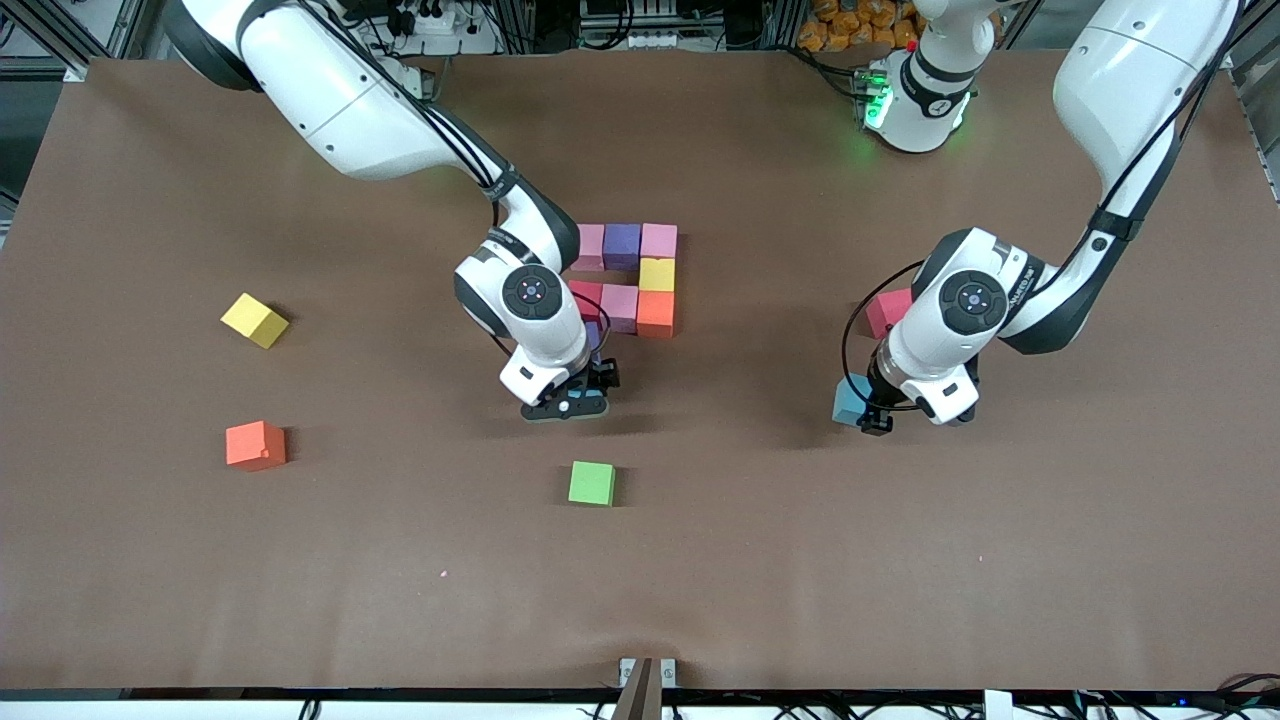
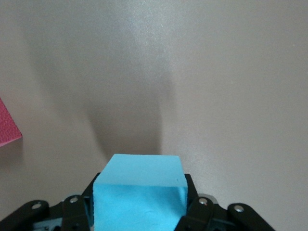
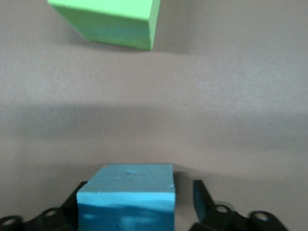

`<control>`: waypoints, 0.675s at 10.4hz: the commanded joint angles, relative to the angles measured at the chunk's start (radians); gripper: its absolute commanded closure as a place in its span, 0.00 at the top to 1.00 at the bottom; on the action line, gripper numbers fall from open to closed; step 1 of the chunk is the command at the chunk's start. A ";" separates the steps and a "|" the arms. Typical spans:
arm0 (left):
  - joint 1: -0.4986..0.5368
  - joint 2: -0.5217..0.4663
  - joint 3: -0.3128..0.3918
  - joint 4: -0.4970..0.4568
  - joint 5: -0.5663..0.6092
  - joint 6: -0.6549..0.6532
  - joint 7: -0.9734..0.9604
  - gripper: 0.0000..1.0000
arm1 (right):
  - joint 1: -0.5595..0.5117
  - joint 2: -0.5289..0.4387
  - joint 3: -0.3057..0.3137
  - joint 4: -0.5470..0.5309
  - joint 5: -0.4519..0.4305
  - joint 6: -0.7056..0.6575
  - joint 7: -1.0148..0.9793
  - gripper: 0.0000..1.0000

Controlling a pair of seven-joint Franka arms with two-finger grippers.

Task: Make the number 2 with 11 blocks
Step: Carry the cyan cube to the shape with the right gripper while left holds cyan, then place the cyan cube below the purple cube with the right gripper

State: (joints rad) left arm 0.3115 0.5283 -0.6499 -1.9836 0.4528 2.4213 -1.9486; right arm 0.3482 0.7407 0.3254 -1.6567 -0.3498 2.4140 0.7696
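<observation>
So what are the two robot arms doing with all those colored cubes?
They are building a number 2 out of blocks. The right end effector stands open around a light blue block, setting it at the shape's near end. The left end effector grips another light blue block, low over the table toward the left arm's end. A green cube and other cubes lie loose.

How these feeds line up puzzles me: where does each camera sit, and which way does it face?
Front view: high across the table, facing both bases; right arm and left arm show.
Left wrist view: on that wrist, looking down at the gripped light blue block; left tool shows.
Right wrist view: on that wrist, looking at another light blue block within the open right tool.
Shared: the green cube shows in front and right wrist views.
</observation>
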 commanded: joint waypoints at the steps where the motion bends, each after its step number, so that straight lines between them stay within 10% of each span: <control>1: -0.021 0.004 -0.005 0.032 -0.052 -0.025 -0.013 0.68 | 0.006 -0.096 -0.014 -0.005 -0.001 -0.088 -0.015 1.00; 7: -0.161 0.087 0.001 0.207 -0.151 -0.165 -0.097 0.68 | -0.093 -0.386 -0.008 -0.029 0.240 -0.196 -0.151 1.00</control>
State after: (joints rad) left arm 0.1970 0.5718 -0.6522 -1.8468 0.3188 2.2991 -2.0052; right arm 0.3079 0.4460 0.3125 -1.6383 -0.1781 2.2438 0.7073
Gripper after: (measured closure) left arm 0.313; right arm 0.000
